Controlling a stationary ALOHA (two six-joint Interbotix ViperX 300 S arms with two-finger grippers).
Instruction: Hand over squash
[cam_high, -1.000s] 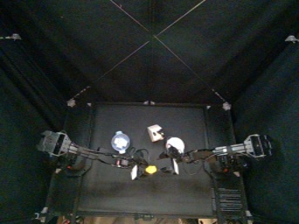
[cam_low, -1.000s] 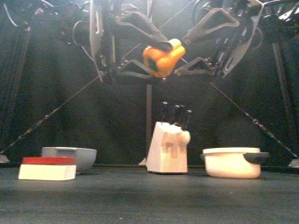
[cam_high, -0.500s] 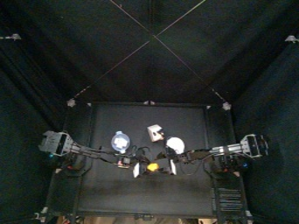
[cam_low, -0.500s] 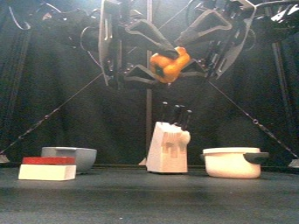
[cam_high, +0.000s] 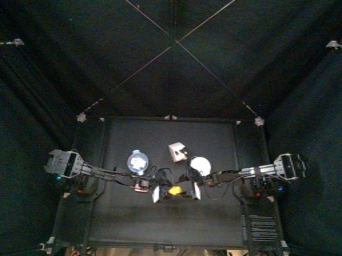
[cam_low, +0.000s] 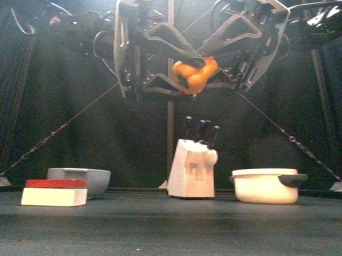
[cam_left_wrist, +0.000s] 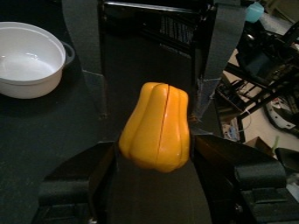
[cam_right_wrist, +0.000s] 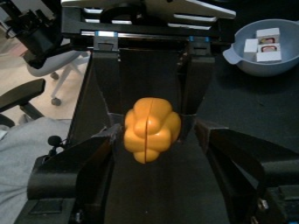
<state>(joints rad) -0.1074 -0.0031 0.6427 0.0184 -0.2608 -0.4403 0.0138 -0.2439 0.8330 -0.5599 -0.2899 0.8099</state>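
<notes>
Red-and-white block (cam_low: 55, 192): nearest the front edge, on the tabletop (cam_low: 171, 225) at the left in the front view, lying flat.
Grey bowl (cam_low: 80, 180): just behind the block, at the left; in the right wrist view (cam_right_wrist: 267, 46) it holds small pink-and-white pieces.
Knife block (cam_low: 193, 165): white, upright near the middle of the tabletop, dark handles sticking up from its top.
White pot (cam_low: 266, 185): at the right in the front view, a dark handle at its side; the left wrist view shows it as a white round dish (cam_left_wrist: 31, 58).
Squash (cam_low: 194, 75): yellow-orange and ribbed, held high in the air above the knife block, well clear of the tabletop, between the two arms; from above it is a small yellow spot (cam_high: 174, 189) near the table's front middle.
Left pincer (cam_left_wrist: 152, 96): clenched on the squash, one jaw pressed to each flank of it in its own wrist view; in the front view it hangs at the squash's left (cam_low: 163, 80).
Right pincer (cam_right_wrist: 152, 92): jaws spread wide, standing on either side of the squash with a gap at each flank, not gripping it; in the front view it hangs at the squash's right (cam_low: 225, 72).
Beyond the curtains: office chairs (cam_right_wrist: 35, 52) and a floor show at the edge of the right wrist view.
</notes>
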